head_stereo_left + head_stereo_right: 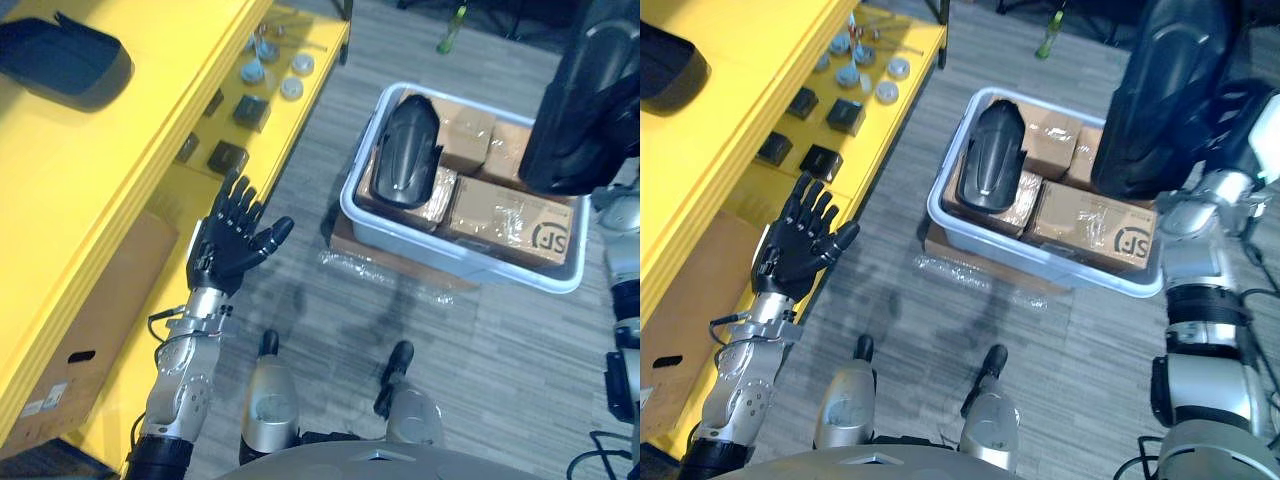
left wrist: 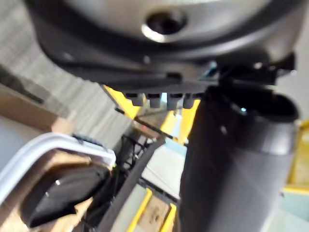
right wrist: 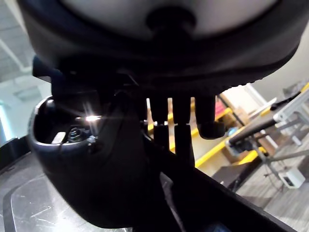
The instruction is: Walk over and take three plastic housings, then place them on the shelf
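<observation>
Left eye view: your left hand [image 1: 232, 245] is open beside the yellow shelf [image 1: 130, 150]; your right hand [image 3: 159, 63] grips a black housing [image 1: 1160, 90] above the bin [image 1: 1040, 260] on the floor [image 1: 420, 350].

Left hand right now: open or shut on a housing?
Open and empty: the left hand has straight, spread fingers beside the yellow shelf, palm bare. The right hand grips a black housing.
</observation>
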